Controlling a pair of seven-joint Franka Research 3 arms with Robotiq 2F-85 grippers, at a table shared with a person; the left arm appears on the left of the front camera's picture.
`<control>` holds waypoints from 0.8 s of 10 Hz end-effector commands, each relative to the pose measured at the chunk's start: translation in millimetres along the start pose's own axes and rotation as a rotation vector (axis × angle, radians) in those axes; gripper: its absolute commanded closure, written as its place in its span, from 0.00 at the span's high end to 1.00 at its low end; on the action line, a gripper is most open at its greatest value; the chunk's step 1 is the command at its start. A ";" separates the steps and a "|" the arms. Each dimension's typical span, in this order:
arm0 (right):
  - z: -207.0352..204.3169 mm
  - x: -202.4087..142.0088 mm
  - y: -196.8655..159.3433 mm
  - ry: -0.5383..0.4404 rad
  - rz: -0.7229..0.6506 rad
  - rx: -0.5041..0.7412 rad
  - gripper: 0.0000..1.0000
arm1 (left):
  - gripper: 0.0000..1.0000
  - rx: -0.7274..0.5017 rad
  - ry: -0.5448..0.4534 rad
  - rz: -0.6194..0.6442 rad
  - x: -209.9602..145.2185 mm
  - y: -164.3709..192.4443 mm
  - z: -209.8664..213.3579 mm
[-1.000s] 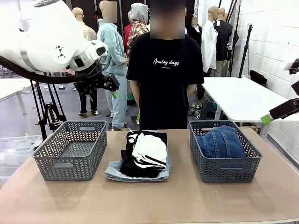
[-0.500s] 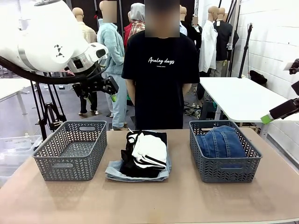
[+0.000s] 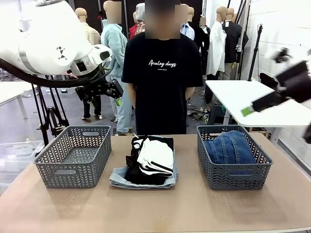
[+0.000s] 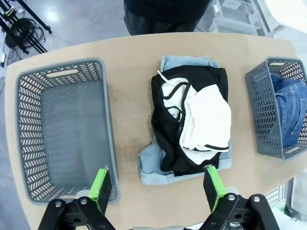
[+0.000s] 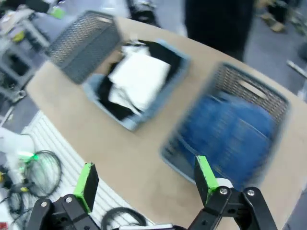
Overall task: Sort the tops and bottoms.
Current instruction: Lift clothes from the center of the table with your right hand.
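I have the left gripper (image 4: 156, 178) hanging well above the pale denim shorts (image 3: 119, 180). Its green-padded jaws are spread wide with nothing between them. The shorts lie flat on the table (image 3: 170, 208). Directly on the shorts sits the black top (image 3: 137, 171). On that lies the white top with thin black stripes (image 3: 156, 154), folded and bunched toward the shorts' right side. Just left of the shorts stands a grey lattice basket (image 3: 73, 170). To the right of the shorts stands a second grey basket (image 3: 234, 177). The dark blue denim garment (image 3: 229, 148) lies heaped inside it, staying below the rim. My right gripper (image 5: 145, 167) is up in the air, high and to the right of the shorts. Its jaws are also wide apart and grip nothing, and its own camera feed is smeared. A person (image 3: 163, 82) in a black T-shirt with white lettering stands behind the shorts, at the table's far edge.
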State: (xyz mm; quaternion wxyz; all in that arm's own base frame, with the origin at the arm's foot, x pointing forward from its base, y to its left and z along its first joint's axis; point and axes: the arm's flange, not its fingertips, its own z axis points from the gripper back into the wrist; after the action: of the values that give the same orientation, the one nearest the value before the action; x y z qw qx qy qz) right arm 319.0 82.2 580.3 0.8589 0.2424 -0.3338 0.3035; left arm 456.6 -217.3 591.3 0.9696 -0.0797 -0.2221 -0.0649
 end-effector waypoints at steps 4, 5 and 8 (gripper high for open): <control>-176.1 104.8 -6.1 0.138 -0.029 0.122 1.00 | 1.00 -0.001 -0.008 0.003 2.0 1.8 0.2; -199.0 108.3 -3.3 0.167 -0.051 0.113 1.00 | 1.00 -0.001 -0.008 0.003 2.0 1.8 0.2; -217.5 96.8 2.1 0.243 -0.058 0.118 1.00 | 1.00 -0.001 -0.008 0.003 2.0 1.8 0.2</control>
State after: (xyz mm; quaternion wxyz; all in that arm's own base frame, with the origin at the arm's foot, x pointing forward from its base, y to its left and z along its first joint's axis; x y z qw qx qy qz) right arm 479.0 263.6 495.5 0.8825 0.2669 -0.2147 0.3222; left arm 457.2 -217.5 590.9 0.9696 -0.0795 -0.2220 -0.0649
